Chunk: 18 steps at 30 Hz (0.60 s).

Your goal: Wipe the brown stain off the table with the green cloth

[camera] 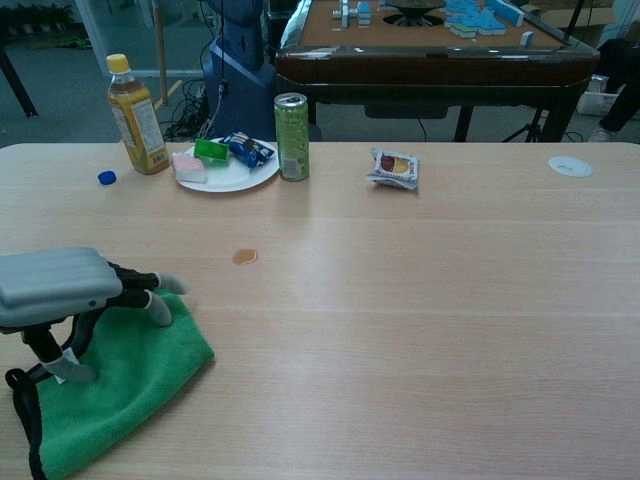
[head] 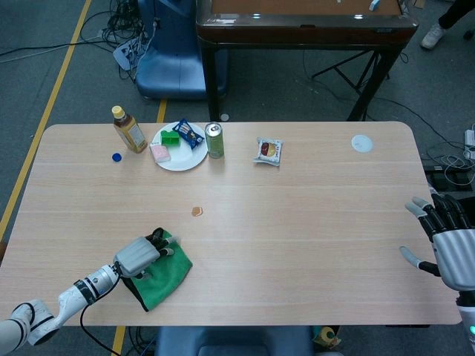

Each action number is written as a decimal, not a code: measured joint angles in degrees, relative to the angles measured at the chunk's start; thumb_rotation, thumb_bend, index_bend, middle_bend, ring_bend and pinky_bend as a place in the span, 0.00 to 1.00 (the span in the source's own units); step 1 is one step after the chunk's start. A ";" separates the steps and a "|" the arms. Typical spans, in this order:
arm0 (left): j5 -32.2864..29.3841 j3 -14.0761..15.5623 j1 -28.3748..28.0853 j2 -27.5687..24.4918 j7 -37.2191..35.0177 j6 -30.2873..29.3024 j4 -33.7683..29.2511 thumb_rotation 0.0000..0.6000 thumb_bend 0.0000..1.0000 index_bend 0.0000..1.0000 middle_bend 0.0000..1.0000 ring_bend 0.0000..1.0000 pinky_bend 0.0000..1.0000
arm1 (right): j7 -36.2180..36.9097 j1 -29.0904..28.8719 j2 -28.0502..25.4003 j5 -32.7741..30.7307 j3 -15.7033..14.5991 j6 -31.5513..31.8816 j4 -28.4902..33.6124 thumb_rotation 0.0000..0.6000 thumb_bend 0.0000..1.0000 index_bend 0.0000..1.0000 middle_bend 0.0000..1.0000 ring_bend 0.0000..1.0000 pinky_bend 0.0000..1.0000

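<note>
The green cloth (head: 165, 273) (camera: 125, 385) lies flat near the table's front left corner. My left hand (head: 139, 255) (camera: 58, 288) rests on its back-left part, palm down. The fingertips (camera: 158, 308) and thumb touch the fabric with the fingers spread, and nothing is lifted. The brown stain (head: 197, 211) (camera: 245, 257) is a small spot on the bare wood, a short way beyond and to the right of the cloth. My right hand (head: 447, 240) hovers open at the table's right edge, holding nothing; only the head view shows it.
At the back left stand a tea bottle (camera: 137, 102), a blue cap (camera: 106, 178), a white plate (camera: 231, 177) with snacks and a green can (camera: 291, 137). A snack packet (camera: 394, 168) and a white lid (camera: 570, 166) lie further right.
</note>
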<state>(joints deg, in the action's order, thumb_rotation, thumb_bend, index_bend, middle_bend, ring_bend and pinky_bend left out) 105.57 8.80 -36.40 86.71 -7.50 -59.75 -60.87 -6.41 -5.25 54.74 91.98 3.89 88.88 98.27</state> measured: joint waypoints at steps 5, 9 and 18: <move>0.86 1.01 -0.09 1.81 -1.69 -1.80 2.93 1.00 0.17 0.45 0.29 0.42 0.61 | 0.00 0.42 -0.20 -0.09 -0.03 0.46 0.14 1.00 0.27 0.21 0.20 0.09 0.02; 1.24 1.23 -0.25 2.54 -4.17 -4.31 4.49 1.00 0.22 0.55 0.44 0.53 0.72 | 0.07 0.61 -0.37 0.05 0.02 0.85 0.20 1.00 0.27 0.21 0.20 0.09 0.02; -1.37 -1.60 -1.65 1.05 -8.53 -7.40 3.25 1.00 0.22 0.57 0.52 0.58 0.76 | 0.34 0.57 -0.19 0.15 0.12 0.77 -0.08 1.00 0.27 0.21 0.20 0.09 0.02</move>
<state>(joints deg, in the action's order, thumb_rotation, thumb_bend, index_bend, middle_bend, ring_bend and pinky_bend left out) 104.20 7.21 -38.05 87.76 -16.03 -67.15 -57.63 -6.07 -4.68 54.54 92.14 4.01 89.65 98.20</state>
